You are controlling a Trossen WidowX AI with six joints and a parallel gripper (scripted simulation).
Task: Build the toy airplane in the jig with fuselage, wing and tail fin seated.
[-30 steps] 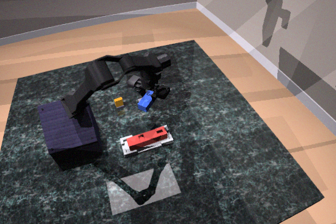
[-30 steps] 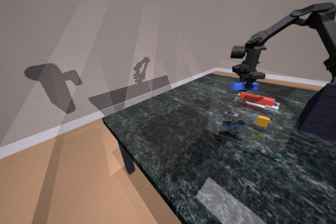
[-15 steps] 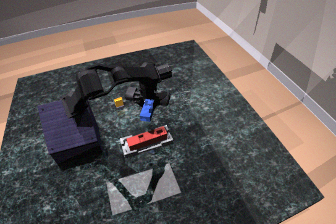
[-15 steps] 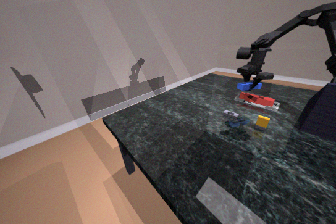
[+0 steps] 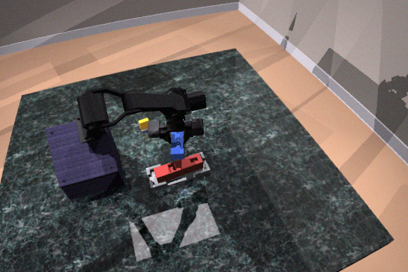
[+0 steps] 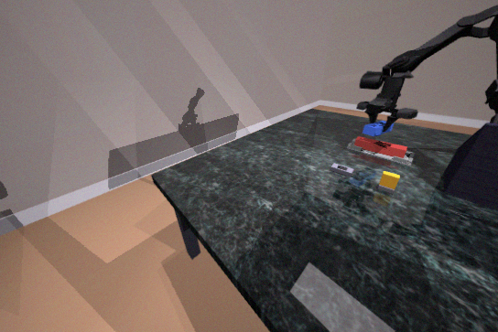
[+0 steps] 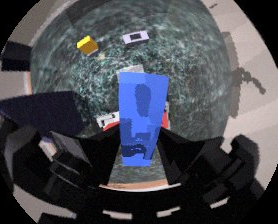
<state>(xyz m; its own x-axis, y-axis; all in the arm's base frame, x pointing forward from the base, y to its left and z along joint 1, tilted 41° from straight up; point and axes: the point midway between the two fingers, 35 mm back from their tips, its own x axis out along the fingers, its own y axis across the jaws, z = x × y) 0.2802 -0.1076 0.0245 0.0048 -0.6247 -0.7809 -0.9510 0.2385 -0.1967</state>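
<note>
End effector: gripping blue wing | above red fuselage, not seated | fuselage: in cradle | yellow tail fin: on bench, apart fr. cradle

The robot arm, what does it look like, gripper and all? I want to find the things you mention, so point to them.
The arm (image 5: 155,102) (image 6: 427,47) is matte black all over, with slim, slightly curved links, a chunky rounded shoulder and blocky joint housings. The gripper (image 5: 177,142) (image 6: 379,127) (image 7: 138,125) is black too, its two jaws narrowing toward the tips. I can't make out any cables, lettering or markings on either.
</note>
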